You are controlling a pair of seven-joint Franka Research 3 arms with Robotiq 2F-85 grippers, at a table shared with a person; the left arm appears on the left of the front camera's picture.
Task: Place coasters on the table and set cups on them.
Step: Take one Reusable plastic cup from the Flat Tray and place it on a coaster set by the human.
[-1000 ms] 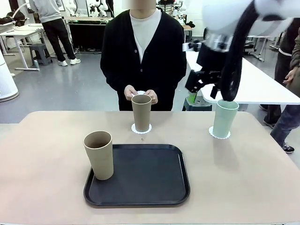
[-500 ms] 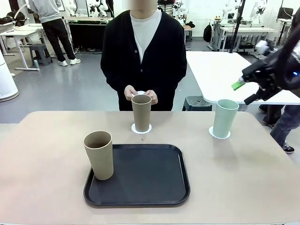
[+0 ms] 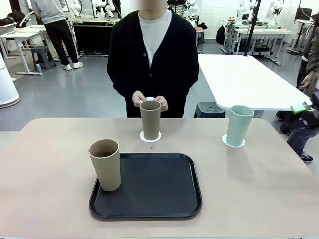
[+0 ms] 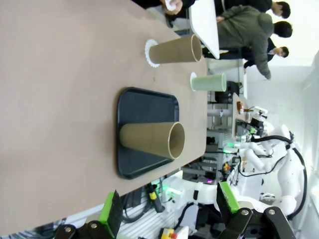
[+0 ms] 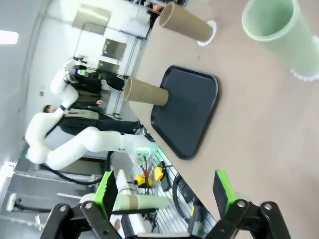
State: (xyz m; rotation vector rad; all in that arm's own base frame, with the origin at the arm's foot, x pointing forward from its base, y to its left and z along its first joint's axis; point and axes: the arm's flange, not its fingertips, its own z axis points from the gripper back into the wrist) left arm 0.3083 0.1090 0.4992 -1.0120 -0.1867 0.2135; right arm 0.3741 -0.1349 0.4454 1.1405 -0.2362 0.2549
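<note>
Three cups stand in the front view: one tan cup (image 3: 105, 164) on the tray (image 3: 149, 199), another tan (image 3: 150, 119) and a green cup (image 3: 239, 125), each on a coaster (image 3: 150, 137) on the table (image 3: 50, 164). A third coaster (image 3: 149, 98) is half hidden in the person's hands (image 3: 160, 102), and the right gripper (image 3: 302, 108) is cut off at the right edge. Left wrist view: three cups, two coaster rims peeking out, and the left gripper (image 4: 169, 206) with jaws apart and empty. Right wrist view: three cups, the green one cropped, two coaster rims, and the right gripper (image 5: 164, 193) spread wide, holding nothing.
</note>
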